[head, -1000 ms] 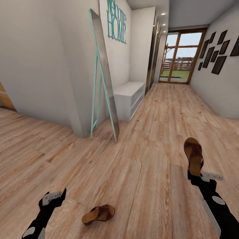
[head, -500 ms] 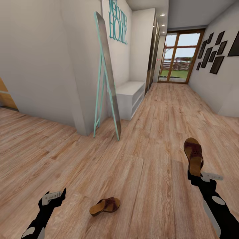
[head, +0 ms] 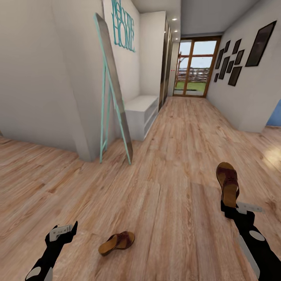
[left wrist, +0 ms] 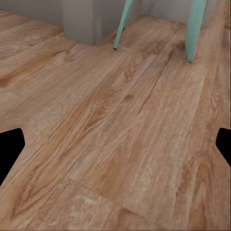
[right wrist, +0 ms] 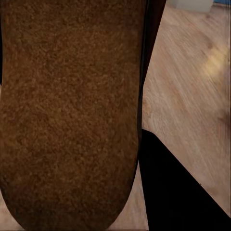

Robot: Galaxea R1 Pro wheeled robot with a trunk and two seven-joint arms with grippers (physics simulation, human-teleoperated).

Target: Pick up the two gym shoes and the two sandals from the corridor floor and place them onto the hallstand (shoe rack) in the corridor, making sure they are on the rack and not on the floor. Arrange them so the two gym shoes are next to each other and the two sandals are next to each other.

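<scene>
One dark-brown sandal [head: 228, 182] with a tan sole is held above the corridor floor [head: 175, 156], and my right gripper [head: 230, 204] is shut on its heel end. In the right wrist view its cork sole [right wrist: 72, 110] lies against a black finger [right wrist: 173, 192]. The other sandal [head: 116, 242] lies on its sole on the planks between my arms. My left gripper [head: 62, 232] hangs open to the left of it, with bare floor between its fingertips [left wrist: 10, 149]. The gym shoes are out of view.
A teal-framed standing mirror [head: 113, 89] leans on the left wall corner. Behind it stands the hallstand, a plain low white two-shelf bench [head: 140, 113]. The corridor runs on to a glass door [head: 193, 72]. Dark picture frames [head: 230, 66] hang on the right wall.
The whole picture has shifted left, so the camera has turned or moved. Both arms keep their places in the view, and the right gripper still holds the sandal.
</scene>
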